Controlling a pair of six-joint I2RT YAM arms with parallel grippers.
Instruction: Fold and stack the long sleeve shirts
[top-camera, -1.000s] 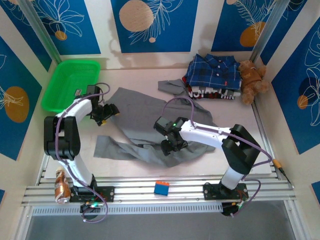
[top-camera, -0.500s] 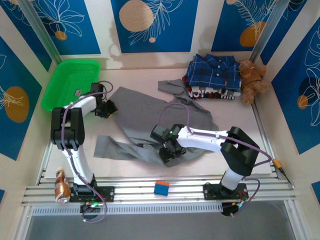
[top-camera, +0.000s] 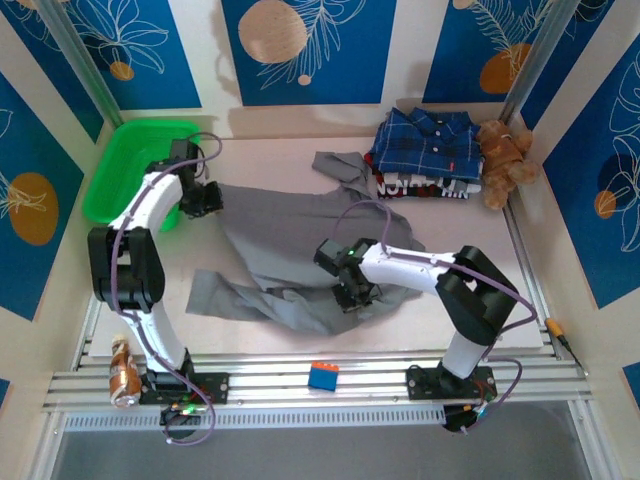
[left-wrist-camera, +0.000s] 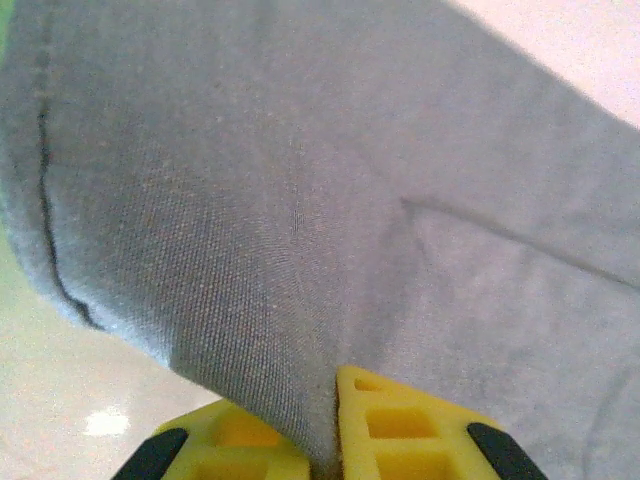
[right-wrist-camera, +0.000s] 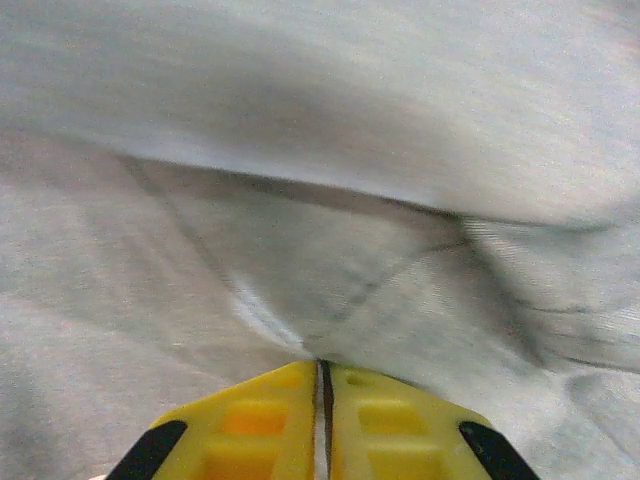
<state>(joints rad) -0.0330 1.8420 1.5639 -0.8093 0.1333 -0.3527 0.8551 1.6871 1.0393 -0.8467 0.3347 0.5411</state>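
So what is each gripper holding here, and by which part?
Both hold the grey shirt. The left gripper pinches its far-left edge by the green tray; the right gripper pinches a fold in its near middle.

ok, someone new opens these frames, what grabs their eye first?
The big grey shirt sprawled unfolded across the middle of the table: the left gripper pinches its far-left edge beside the green tray, and the right gripper pinches a fold near its middle. Next, the navy plaid shirt topping a folded pile in the far right corner, with a teddy bear beside it.
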